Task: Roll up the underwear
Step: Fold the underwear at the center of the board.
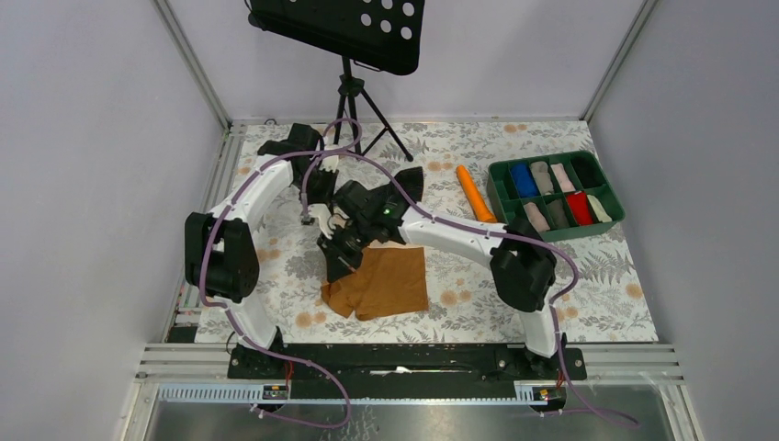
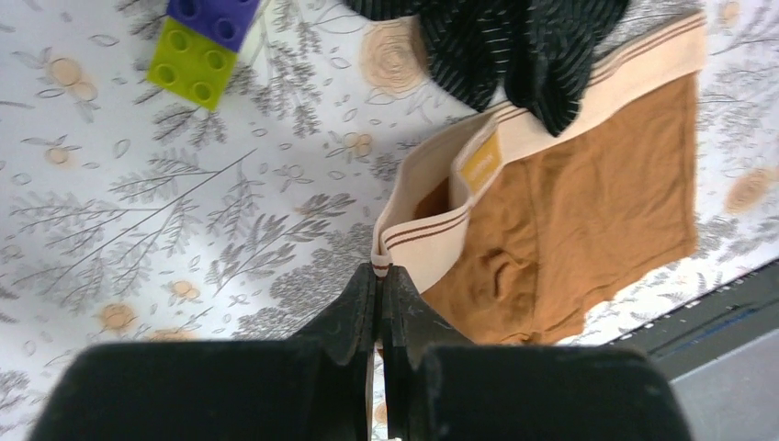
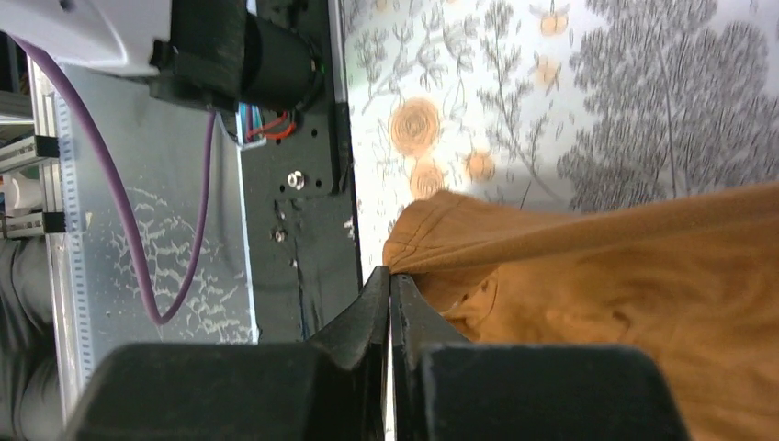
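Observation:
The underwear [image 1: 390,280] is caramel-brown and lies partly spread on the floral table, left of centre. The left wrist view shows its brown body [image 2: 588,211] and pale beige waistband [image 2: 432,230], which stands up in an open loop. My left gripper [image 2: 381,268] is shut on the waistband's end. In the top view it [image 1: 321,225] sits at the garment's upper left. My right gripper [image 3: 390,274] is shut on a brown edge of the underwear [image 3: 588,303], and a taut ridge of cloth runs away from its tips. From above, the right gripper [image 1: 331,273] is over the garment's left edge.
A black striped garment [image 2: 496,46] lies across the waistband's far end. Toy bricks [image 2: 197,41] sit to the left of it. An orange cylinder [image 1: 475,193] and a green tray [image 1: 501,170] of rolled garments stand at the right. A tripod stand [image 1: 354,92] is at the back.

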Controlling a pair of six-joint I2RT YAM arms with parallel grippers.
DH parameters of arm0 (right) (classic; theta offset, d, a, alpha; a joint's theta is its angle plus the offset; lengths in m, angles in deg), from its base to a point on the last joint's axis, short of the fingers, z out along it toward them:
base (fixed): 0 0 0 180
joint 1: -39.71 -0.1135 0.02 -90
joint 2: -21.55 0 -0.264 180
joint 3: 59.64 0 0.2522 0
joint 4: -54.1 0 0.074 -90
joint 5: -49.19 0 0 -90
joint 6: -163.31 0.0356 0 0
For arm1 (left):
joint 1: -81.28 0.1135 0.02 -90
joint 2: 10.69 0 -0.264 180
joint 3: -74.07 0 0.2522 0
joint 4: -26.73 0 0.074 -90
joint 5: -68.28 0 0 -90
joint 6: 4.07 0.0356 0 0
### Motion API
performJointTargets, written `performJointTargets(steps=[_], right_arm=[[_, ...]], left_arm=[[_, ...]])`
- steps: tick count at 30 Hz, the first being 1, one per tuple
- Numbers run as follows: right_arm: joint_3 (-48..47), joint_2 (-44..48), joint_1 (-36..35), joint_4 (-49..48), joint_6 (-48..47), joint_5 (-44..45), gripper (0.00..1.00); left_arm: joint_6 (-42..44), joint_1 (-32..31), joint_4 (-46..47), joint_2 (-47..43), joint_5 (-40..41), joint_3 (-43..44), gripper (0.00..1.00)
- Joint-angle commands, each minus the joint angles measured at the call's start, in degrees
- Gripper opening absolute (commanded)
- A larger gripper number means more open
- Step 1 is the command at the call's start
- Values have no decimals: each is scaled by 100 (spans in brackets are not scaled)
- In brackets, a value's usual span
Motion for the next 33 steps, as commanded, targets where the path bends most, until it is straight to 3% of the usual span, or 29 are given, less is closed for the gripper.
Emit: performJointTargets(steps=[1, 9, 20, 33], right_arm=[[637, 788, -63, 75, -37, 190, 0], [2173, 1840, -3, 92, -142, 527, 0], [2888, 2175, 713, -61, 217, 222, 0], [3607, 2775, 935, 73, 231, 302, 0]], left_arm=[[-174, -65, 111, -1, -847, 114, 0], [-667, -274, 106, 432, -1746, 284, 0], [-951, -931, 223, 1094, -1649, 696, 0], [-969, -1548, 228, 1647, -1484, 1308, 0]])
